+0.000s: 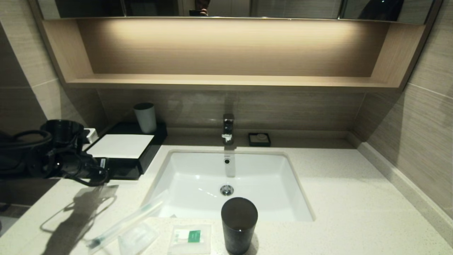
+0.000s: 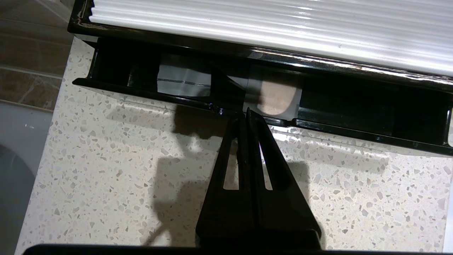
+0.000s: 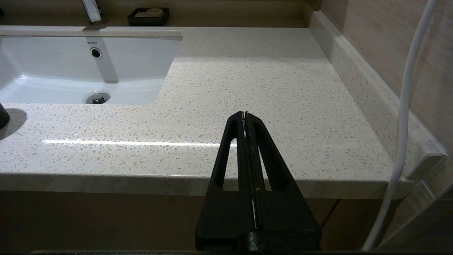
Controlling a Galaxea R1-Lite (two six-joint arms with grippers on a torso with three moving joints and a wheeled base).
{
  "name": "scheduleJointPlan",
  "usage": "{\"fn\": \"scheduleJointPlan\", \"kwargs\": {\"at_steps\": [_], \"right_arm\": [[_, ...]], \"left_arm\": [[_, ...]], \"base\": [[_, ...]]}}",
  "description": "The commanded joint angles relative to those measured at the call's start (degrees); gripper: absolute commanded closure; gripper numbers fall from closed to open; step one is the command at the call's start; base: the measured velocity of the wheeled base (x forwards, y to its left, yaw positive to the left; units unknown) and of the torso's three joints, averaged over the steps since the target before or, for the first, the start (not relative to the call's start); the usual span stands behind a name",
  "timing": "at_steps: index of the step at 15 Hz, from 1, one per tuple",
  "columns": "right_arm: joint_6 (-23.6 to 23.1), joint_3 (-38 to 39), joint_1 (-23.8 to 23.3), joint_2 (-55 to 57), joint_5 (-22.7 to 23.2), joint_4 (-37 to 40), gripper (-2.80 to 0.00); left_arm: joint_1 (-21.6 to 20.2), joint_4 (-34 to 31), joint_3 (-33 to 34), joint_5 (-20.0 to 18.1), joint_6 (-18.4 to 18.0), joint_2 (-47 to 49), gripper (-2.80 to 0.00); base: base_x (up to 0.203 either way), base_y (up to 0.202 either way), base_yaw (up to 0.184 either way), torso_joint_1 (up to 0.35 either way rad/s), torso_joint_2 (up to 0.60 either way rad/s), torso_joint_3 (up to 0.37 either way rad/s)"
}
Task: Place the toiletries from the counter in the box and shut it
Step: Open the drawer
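Left end effector (image 2: 246, 112) sits right at the front of the box (image 1: 139, 161), fingers pressed flat together with nothing between them, tips touching the front lip of the drawer (image 2: 269, 122). The wrist view shows that drawer pulled partly out from under the box's white top panel (image 1: 120, 146), and inside it there is a pale packet (image 2: 184, 83) and a beige oval item (image 2: 276, 99) in clear wrap. The box itself rests on the counter (image 1: 354, 198) just to the left of the sink (image 1: 198, 184), with a white cup (image 1: 145, 117) standing on its back corner. In front of the sink, along the counter's near edge, the toiletries lie out: the long toothbrush sleeve (image 1: 124, 221) angled across the sink's front left corner, a small clear packet (image 1: 138, 238) just beside it, and the square white sachet (image 1: 190, 236) with its green label next to that. The tall dark cup (image 1: 239, 225) stands upright at the sink's front rim, just right of the sachet. Behind the sink, the faucet (image 1: 228, 127) is at centre and a small black soap dish (image 1: 259, 139) sits just right of it. Right end effector (image 3: 245, 114) hangs off the counter's front edge to the right of the sink, clenched on something thin, well apart from everything else.
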State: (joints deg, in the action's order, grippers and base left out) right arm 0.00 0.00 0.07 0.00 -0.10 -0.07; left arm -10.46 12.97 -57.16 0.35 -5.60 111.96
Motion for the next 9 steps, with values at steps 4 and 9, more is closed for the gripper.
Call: {"fn": "scheduleJointPlan", "kwargs": {"at_steps": [4, 9], "right_arm": [[0.0, 0.02, 0.01, 0.0, 0.01, -0.01, 0.0], [0.0, 0.09, 0.01, 0.0, 0.01, -0.01, 0.0]], "left_arm": [[0.01, 1.18, 0.03, 0.01, -0.09, 0.8, 0.0], [0.01, 1.44, 0.01, 0.09, -0.12, 1.13, 0.0]], "base": [[0.0, 0.0, 0.0, 0.0, 0.0, 0.0], [0.0, 0.0, 0.0, 0.0, 0.0, 0.0]]}}
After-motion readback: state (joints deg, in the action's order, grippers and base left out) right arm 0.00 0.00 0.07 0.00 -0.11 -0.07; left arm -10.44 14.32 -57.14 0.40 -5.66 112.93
